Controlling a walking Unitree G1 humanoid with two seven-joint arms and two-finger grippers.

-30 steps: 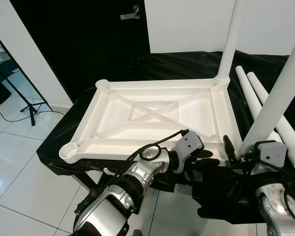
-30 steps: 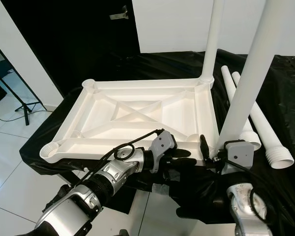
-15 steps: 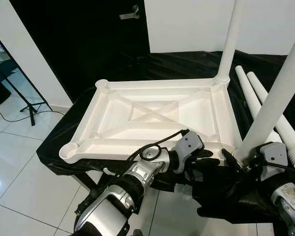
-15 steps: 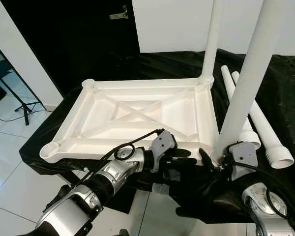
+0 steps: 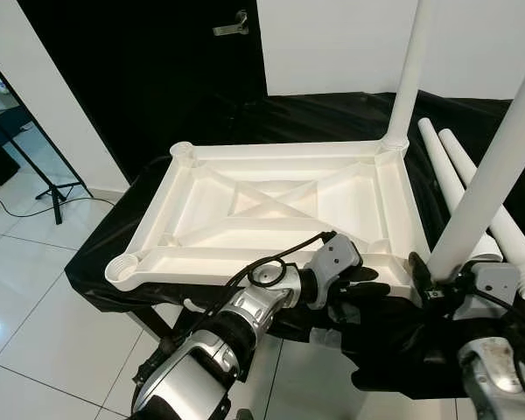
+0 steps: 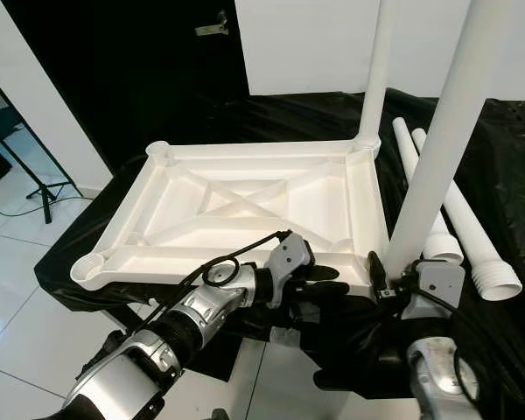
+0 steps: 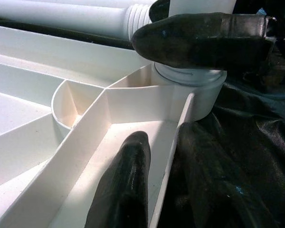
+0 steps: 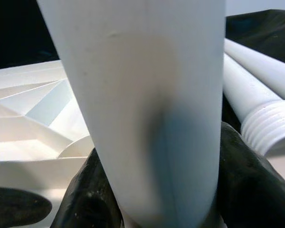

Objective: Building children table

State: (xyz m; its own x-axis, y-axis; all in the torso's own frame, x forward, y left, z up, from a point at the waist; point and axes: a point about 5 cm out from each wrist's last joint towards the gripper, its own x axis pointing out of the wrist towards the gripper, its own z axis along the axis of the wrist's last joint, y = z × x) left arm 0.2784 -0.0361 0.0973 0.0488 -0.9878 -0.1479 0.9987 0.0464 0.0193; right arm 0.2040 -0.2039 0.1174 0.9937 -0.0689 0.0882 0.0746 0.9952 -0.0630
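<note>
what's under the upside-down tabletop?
The tabletop lies on a black sheet covering its support. The sheet hangs over the edges, hiding whatever it drapes; white floor tiles show below.

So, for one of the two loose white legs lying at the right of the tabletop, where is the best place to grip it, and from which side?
Probably the smooth shaft of the outer loose leg, above its threaded end, which must stay free for a socket. It lies flat on the black cloth, so come from above with the fingers astride it. The right gripper is nearer, but it is shut on the near upright leg.
</note>
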